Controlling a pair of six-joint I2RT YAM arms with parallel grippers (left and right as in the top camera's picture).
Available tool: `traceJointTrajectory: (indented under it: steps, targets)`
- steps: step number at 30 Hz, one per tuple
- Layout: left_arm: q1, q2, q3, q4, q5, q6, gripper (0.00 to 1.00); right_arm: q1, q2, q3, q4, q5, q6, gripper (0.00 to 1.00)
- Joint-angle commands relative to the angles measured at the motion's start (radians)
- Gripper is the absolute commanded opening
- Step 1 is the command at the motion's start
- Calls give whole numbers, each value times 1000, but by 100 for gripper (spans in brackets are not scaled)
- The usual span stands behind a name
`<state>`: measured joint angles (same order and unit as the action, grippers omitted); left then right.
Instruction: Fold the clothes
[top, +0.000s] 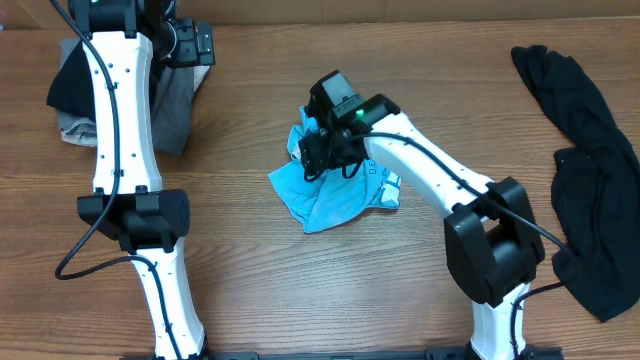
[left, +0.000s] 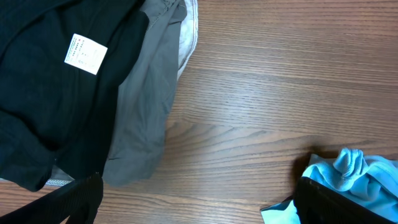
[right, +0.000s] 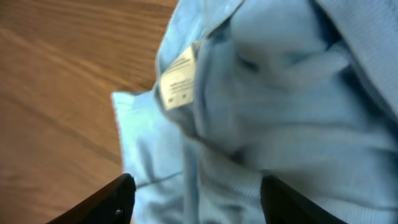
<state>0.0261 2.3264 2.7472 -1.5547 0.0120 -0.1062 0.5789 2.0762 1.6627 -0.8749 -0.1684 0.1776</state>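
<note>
My right hand (right: 193, 202) is spread wide, right over the blue shirt (top: 335, 205) on the desk (top: 300, 300). My left hand (left: 199, 205) is spread wide too, holding nothing, by the dark clothes (left: 56, 112).

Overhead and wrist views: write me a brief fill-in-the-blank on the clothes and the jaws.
1. The light blue T-shirt lies crumpled under the ___ arm's jaws.
2. The left gripper hangs over the black and grey pile with jaws ___.
3. In the left wrist view, the black garment carries a white ___.
Missing: right; open; label.
</note>
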Motion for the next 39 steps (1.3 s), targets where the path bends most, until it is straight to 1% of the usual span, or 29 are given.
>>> traceJointTrajectory:
  steps: [1, 3, 7, 9, 11, 15, 17, 19, 23, 31, 36, 39]
  targets:
    - [-8, 2, 3, 1, 8, -13, 100, 2, 11, -19, 27, 83, -22, 63]
    - [-8, 2, 3, -2, 8, -13, 100, 2, 11, -20, 36, 106, -22, 58]
    - [-8, 2, 3, 0, 8, -13, 100, 2, 13, -20, 43, 146, -22, 55]
    - [-8, 2, 3, 0, 8, -13, 100, 2, 16, -21, 44, 150, -23, 50]
    - [-8, 2, 3, -3, 8, -13, 100, 2, 23, -21, 44, 149, -26, 43]
    - [-8, 2, 3, -5, 8, -13, 100, 3, 29, -21, 38, 149, -26, 21]
    - [-8, 2, 3, -5, 8, -13, 100, 3, 29, -21, 36, 149, -26, 16]
    - [-8, 2, 3, -5, 8, -13, 100, 3, 29, -21, 32, 149, -26, 4]
    - [-8, 2, 3, -10, 8, -13, 100, 3, 17, -7, 15, 143, -24, 4]
    - [-8, 2, 3, -10, 8, -13, 100, 19, -77, 133, -131, 25, -24, 4]
    - [-8, 2, 3, -10, 8, -13, 100, 74, -85, 132, -222, -66, -9, 4]
    - [-8, 2, 3, -11, 7, -9, 100, 124, -82, 101, -243, -82, 12, 4]
